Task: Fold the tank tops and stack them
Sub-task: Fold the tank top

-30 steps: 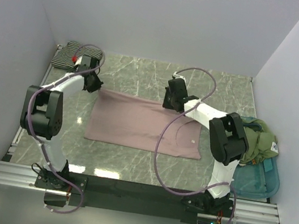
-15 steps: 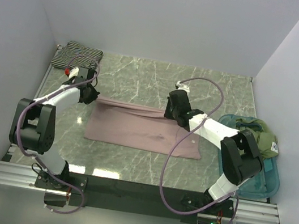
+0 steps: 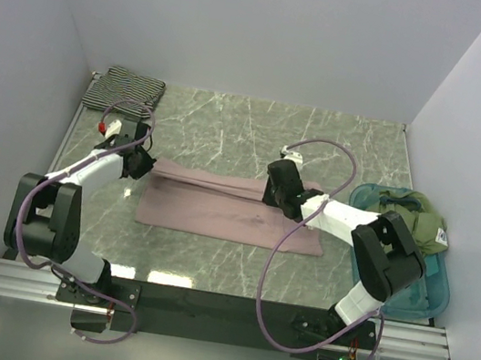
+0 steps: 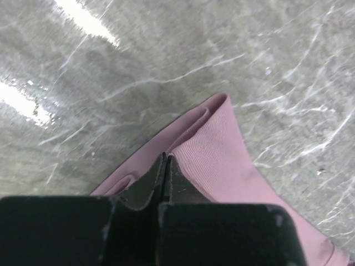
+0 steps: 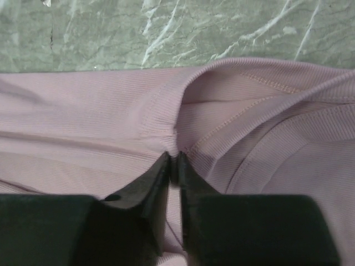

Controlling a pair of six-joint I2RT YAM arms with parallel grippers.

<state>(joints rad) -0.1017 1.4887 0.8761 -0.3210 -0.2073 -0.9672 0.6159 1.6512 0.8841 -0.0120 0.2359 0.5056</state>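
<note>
The mauve-pink tank top (image 3: 217, 208) lies spread on the marble table, its far edge lifted and folding toward the near edge. My left gripper (image 3: 140, 163) is shut on its far left corner (image 4: 208, 144), its jaws pressed together on the fabric. My right gripper (image 3: 277, 191) is shut on the far right edge near the neckline seam (image 5: 183, 124). The striped tank top (image 3: 123, 90) lies folded at the table's far left corner, apart from both grippers.
A teal plastic tray (image 3: 411, 292) at the right edge holds a bunched olive-green garment (image 3: 411, 218). White walls close in the table at the back and both sides. The arms' cables loop above the pink top.
Both grippers have drawn the pink top's far edge toward the near side, so the far strip now lies folded over the rest of the top.
</note>
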